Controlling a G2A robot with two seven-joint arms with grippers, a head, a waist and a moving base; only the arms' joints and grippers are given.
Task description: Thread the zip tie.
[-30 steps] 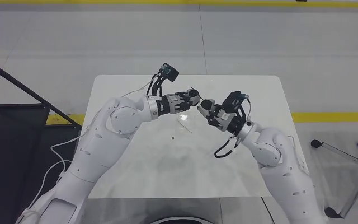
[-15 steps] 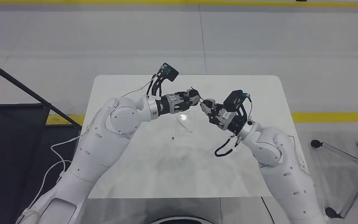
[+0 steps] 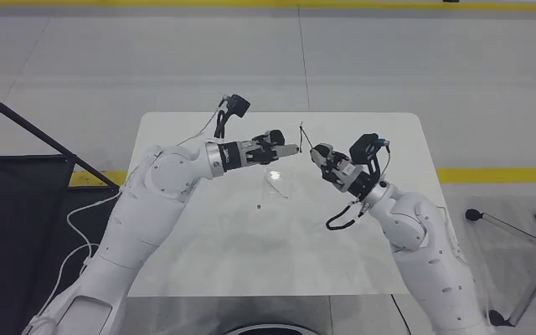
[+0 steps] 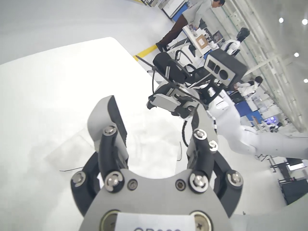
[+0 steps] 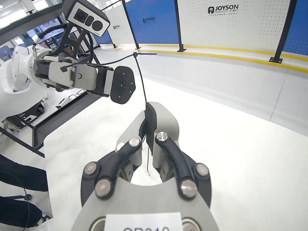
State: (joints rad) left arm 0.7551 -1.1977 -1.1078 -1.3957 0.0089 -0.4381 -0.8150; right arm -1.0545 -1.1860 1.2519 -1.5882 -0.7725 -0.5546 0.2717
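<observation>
Pinched tight between the pads of the right gripper (image 5: 148,114): thin black plastic zip tie (image 5: 142,82), standing up out of the grip, head at its free end, held above the table. At 9 o'clock of it in the top view, just apart, the left gripper (image 3: 293,151), fingers spread, nothing between them. Toward 12 o'clock, near, the far edge of the white rounded-corner table (image 3: 251,243); toward 6 o'clock, a wide stretch of tabletop, with a small clear plastic piece (image 3: 272,177) at 7 o'clock.

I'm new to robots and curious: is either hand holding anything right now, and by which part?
The right hand pinches the black zip tie partway along its strap. The left hand is open, holding nothing.
</observation>
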